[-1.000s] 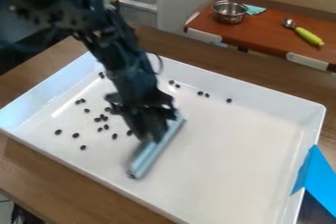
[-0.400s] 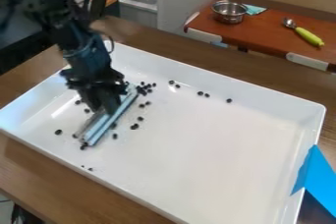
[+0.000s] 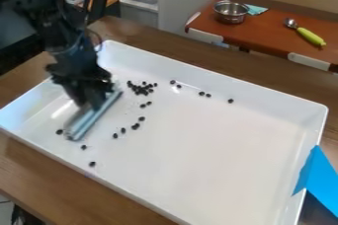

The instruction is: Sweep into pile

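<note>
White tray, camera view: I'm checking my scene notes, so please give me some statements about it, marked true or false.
1. Dark beads lie in the white tray. True.
2. Those beads all sit in one tight pile. False: some cluster together, while others lie scattered.
3. The pale bar slants across the tray's left part, at the tool. True.
4. The metal bowl stands inside the tray. False: the metal bowl is on the reddish table behind.
5. A bright blue piece shows at the right of the view. True.
</note>
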`<state>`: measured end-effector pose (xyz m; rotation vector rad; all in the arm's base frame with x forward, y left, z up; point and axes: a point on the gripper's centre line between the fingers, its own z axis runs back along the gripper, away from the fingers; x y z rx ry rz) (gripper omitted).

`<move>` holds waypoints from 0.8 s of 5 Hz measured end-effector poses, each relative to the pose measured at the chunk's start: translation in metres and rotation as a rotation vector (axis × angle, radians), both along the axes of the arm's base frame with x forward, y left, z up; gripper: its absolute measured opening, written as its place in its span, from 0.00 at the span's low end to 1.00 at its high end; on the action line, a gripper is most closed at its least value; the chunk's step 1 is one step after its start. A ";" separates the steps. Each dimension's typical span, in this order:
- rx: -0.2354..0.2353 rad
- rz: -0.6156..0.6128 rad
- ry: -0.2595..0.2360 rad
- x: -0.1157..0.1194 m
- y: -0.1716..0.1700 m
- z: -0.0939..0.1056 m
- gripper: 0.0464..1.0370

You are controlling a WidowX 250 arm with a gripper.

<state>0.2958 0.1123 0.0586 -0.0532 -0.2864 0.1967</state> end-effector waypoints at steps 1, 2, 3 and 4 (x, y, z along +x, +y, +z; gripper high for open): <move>-0.109 -0.016 -0.026 -0.006 -0.026 0.035 0.29; -0.238 -0.039 -0.025 0.004 -0.071 0.065 0.29; -0.290 -0.033 -0.045 0.027 -0.119 0.077 0.29; -0.286 -0.040 -0.009 0.055 -0.166 0.055 0.29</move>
